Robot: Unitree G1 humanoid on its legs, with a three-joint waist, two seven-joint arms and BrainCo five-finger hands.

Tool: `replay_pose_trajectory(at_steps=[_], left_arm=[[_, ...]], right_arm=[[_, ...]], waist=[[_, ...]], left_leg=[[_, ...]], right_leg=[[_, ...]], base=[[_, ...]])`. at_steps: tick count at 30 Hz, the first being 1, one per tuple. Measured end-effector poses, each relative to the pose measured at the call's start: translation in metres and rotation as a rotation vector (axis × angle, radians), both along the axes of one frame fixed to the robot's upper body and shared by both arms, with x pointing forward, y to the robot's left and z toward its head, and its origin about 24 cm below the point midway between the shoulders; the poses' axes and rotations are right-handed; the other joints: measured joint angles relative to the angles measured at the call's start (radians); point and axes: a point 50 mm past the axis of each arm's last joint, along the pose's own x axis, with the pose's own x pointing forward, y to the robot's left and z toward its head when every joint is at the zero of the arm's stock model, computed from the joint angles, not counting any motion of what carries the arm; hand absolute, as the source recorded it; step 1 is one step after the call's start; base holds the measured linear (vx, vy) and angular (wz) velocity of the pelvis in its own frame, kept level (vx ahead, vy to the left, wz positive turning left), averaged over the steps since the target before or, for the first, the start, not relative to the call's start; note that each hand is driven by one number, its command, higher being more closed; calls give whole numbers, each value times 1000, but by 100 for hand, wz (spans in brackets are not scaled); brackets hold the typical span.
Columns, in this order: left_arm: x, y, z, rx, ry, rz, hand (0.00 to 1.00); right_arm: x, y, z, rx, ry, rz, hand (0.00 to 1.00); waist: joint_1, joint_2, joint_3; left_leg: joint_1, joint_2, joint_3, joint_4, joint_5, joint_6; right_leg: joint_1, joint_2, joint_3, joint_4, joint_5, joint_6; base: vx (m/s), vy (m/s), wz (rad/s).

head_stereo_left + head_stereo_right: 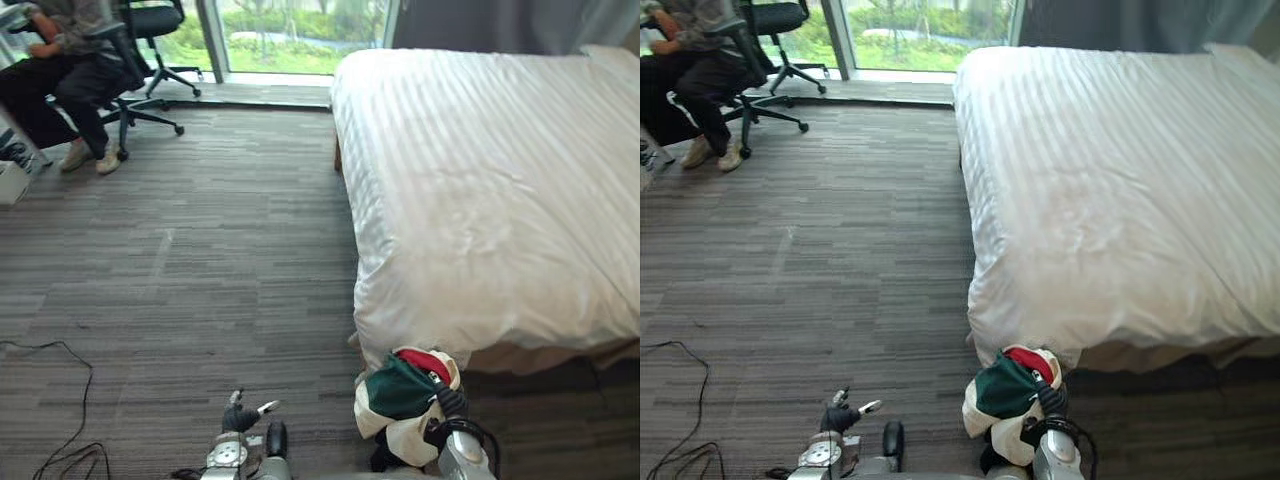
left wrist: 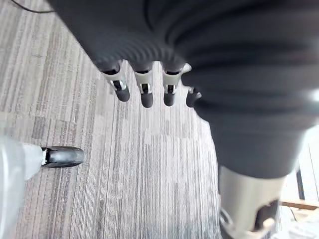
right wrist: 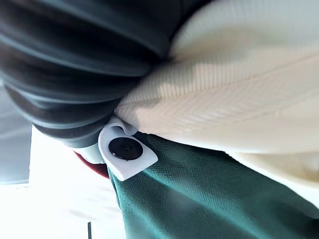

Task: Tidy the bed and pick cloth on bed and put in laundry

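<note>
The left hand (image 2: 146, 94) is hanging released and empty over the carpet (image 1: 200, 260). The right hand (image 1: 452, 402) is carrying the cloth (image 1: 400, 395) bunched against it, clear of the floor by the bed (image 1: 480, 200) corner, presumably bound for laundry. Its fingers are closed on the cloth.

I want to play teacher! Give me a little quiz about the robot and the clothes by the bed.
1. Pick one: which colours show on the cloth bundle? A) green, red and cream B) blue and yellow C) all black
2. True or false: the left robot hand is holding a pillow.
3. Fill in: the cloth bundle is off the bed, down by its corner, at the ____ robot hand.

Key: 1 A. 2 False: its fingers are open over the carpet and hold nothing. 3 Right: the bundle is at the right robot hand.
</note>
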Motion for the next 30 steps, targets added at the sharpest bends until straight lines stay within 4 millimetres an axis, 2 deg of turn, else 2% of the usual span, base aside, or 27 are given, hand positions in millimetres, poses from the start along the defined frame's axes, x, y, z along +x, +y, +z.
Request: replay_pose_trajectory(at_steps=[2,3,4,5,6,7,8,9,10,11,12,13,14,15,16,17,18,19,20,21,22,24,25,27,28,29,30], left_arm=[[1,-3,0,-16,-8,12,0],[9,-4,4,-23,-36,16,0],[13,-4,6,-23,-53,16,0],[22,-4,12,-26,-95,21,0],[33,-6,18,-30,-140,13,0],[34,-8,20,-33,-152,13,0],[33,-9,21,-36,-161,16,0],[32,-11,25,-43,-190,22,0],[32,-13,27,-51,-207,31,0],[31,-12,27,-52,-212,45,0],[29,-1,26,-28,-202,61,0],[31,-3,25,-33,-196,51,0],[32,-7,26,-40,-200,39,0],[33,-11,26,-51,-200,37,0],[33,-14,25,-58,-200,35,0],[33,-14,25,-60,-201,30,0],[36,-14,27,-64,-214,13,0],[39,-16,30,-63,-230,-9,0],[41,-15,31,-57,-235,-21,0],[44,-13,33,-47,-242,-30,0],[44,-12,34,-43,-248,-34,0],[45,-15,35,-47,-257,-51,0],[46,-17,35,-50,-259,-63,0],[45,-24,35,-58,-256,-98,0],[45,-25,35,-60,-253,-103,0],[44,-28,33,-64,-247,-114,0],[42,-26,33,-59,-245,-116,0]], right_arm=[[1,1,0,-7,1,15,100],[1,1,0,-7,0,19,100],[0,1,0,-7,2,18,100],[1,2,0,-6,-1,18,100],[6,0,3,-14,-12,24,100],[9,-2,4,-20,-21,27,100],[12,-3,7,-28,-32,29,100],[14,-4,9,-35,-43,38,100],[14,-8,11,-52,-50,44,100],[15,-8,12,-57,-59,60,100],[22,5,15,-47,-80,116,100],[29,5,21,-64,-116,138,100],[29,3,22,-71,-123,141,100],[31,2,24,-79,-132,145,100],[30,-1,26,-86,-140,142,100],[28,1,26,-78,-143,138,100],[27,2,27,-74,-148,138,100],[27,2,28,-72,-152,142,100],[26,3,27,-67,-149,141,100],[28,8,29,-60,-159,157,100],[25,12,27,-49,-154,165,100],[20,15,25,-38,-144,165,100],[18,15,25,-39,-142,164,100],[13,12,26,-42,-142,156,100],[9,11,24,-42,-130,152,100],[7,9,22,-42,-123,141,100],[2,10,20,-37,-110,142,100]], waist=[[-4,25,1],[-8,27,1],[-9,23,2],[-17,-4,14],[-20,-29,34],[-17,-25,40],[-17,-15,39],[-19,-6,54],[-24,22,62],[-30,8,49],[-38,-36,49],[-47,-28,47],[-52,-17,52],[-57,-8,53],[-56,-1,49],[-57,3,46],[-57,7,44],[-60,9,43],[-60,9,44],[-60,11,44],[-61,14,46],[-71,28,48],[-70,22,44],[-71,27,46],[-71,31,47],[-77,42,48],[-70,43,47]], left_leg=[[-31,3,-36,0,16,-3],[-65,1,5,1,25,22],[-84,1,87,2,9,78],[-94,7,274,30,-45,158],[-130,24,462,157,-77,213],[-133,37,537,236,-70,223],[-139,49,618,288,-102,228],[-140,54,660,325,-115,252],[-129,41,632,280,-112,252],[-106,38,658,241,-175,253],[-90,33,796,260,-243,239],[-83,104,950,368,-281,223],[-85,120,1005,399,-309,221],[-87,101,982,405,-327,239],[-86,56,910,374,-330,248],[-86,44,888,366,-332,253],[-83,10,823,344,-337,262],[-76,-19,759,324,-335,262],[-72,-29,728,320,-334,261],[-52,-50,671,304,-325,265],[-21,-72,609,286,-314,265],[12,-108,493,257,-296,265],[17,-123,448,252,-292,263],[30,-179,268,231,-267,255],[30,-190,216,228,-258,244],[34,-206,116,215,-244,229],[46,-220,36,185,-230,210]], right_leg=[[-1,10,-42,-3,1,-2],[0,-1,-86,-6,2,-3],[3,-6,-115,-12,2,-3],[18,-32,-178,-19,2,-2],[26,-62,-232,5,2,-2],[31,-66,-247,26,2,-3],[41,-67,-266,61,2,-3],[32,-72,-307,183,7,-27],[34,-35,-311,155,-48,-24],[44,-17,-323,56,-31,-33],[66,-51,-394,-41,32,3],[92,-49,-472,-52,50,7],[108,-43,-506,-50,51,9],[136,-47,-568,-36,59,22],[158,-66,-632,13,75,32],[154,-78,-653,54,76,30],[122,-135,-682,231,84,19],[63,-199,-646,435,90,-21],[27,-208,-594,511,67,-48],[-34,-188,-481,596,18,-88],[-78,-135,-358,606,-33,-65],[-116,-68,-235,549,-87,-35],[-129,-59,-221,524,-96,-25],[-174,-42,-154,412,-101,-34],[-179,-28,-131,385,-101,-34],[-187,0,-50,339,-101,-32],[-205,40,67,309,-98,-26]], base=[[11,-72,56],[-5,-23,88],[15,34,132],[83,76,168],[121,75,168],[152,120,136],[132,211,155],[102,204,184],[27,170,181],[43,88,164],[111,127,175],[155,125,173],[135,152,161],[110,180,156],[104,190,147],[111,207,155],[183,268,152],[211,257,151],[257,210,142],[264,107,152],[270,92,163],[222,48,179],[194,-4,226],[168,-63,239],[160,-104,256],[167,-154,243],[135,-134,229]])
